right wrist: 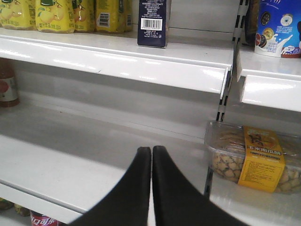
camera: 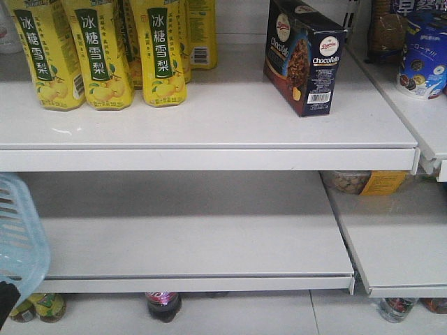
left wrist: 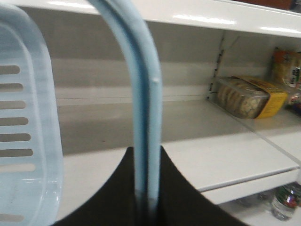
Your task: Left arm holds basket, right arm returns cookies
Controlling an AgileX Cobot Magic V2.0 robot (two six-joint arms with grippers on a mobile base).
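Cookies stand on the upper shelf; the basket only needs a steady hold.
Front view: the cookies (camera: 303, 56) stand upright on the upper shelf (camera: 209, 132), right of the yellow bottles (camera: 105, 52); the basket (camera: 21, 237) is at far left. Left wrist view: the left fingers (left wrist: 146, 197) are closed on the basket handle (left wrist: 141, 103), so keep this level. Right wrist view: the right fingers (right wrist: 151, 188) are pressed together, holding nothing, low before the lower shelf (right wrist: 70, 160); the carton seems placed.

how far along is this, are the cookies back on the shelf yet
It looks essentially done. The dark navy rectangular cookie carton stands upright on the white upper shelf, right of the yellow drink bottles, touched by nothing. The right hand is shut and empty, down at the lower shelf. The left hand grips the light blue plastic basket's handle. Nothing visibly remains.
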